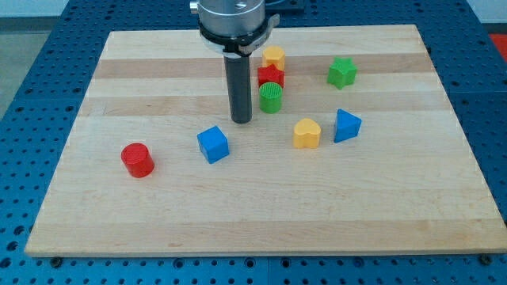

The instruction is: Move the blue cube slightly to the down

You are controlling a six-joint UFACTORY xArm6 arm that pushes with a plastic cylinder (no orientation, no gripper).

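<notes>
I work on a pale wooden surface (158, 214) made of long planks with soft stripes in the grain. It sits on a blue base with rows of small holes (32, 47).

My rod is dark, round and smooth, and it hangs from a shiny metal ring. I have no gripper, so there is nothing to open or close, and I hold nothing. My tip (242, 122) touches the surface and no block.

The blue cube (213, 145) is smooth plastic with sharp corners. It sits just beside my tip, at about 7 o'clock from it, with a small gap between us.

The green cylinder (271, 97) has fine ridges on top. It stands near my tip at about 2 o'clock. Right above it, touching or nearly so, is a red block (270, 77), and above that a yellow block (274, 57). I cannot tell their shapes well.

The red cylinder (137, 160) is round and smooth, far off at 8 o'clock. The yellow heart (306, 133) sits at 3 o'clock from my tip. The blue triangle block (346, 125) is just past it. The green star (342, 72) is well apart, at 2 o'clock.
</notes>
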